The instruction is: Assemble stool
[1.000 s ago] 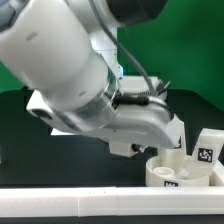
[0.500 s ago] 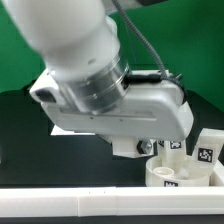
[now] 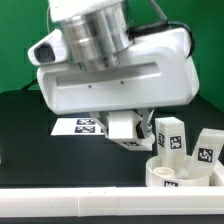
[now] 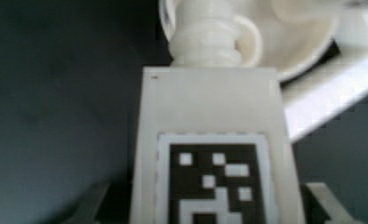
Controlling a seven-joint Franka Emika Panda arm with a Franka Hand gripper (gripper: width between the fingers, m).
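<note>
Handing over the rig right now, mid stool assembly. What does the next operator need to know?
gripper: shut on the held leg, close to the seat, on the exterior view's left of it.
second leg and third leg: upright at the seat; I cannot tell whether either is fixed in.
Done: one leg picked up.
Left: fit the held leg into the seat, then check the other two.

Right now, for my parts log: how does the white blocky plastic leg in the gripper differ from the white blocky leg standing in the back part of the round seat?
The held leg hangs tilted, clamped in the gripper; the standing leg is upright and free. The held leg sits toward the exterior view's left of the round white seat; the standing leg is in its back part. Both are white, tagged blocks.
</note>
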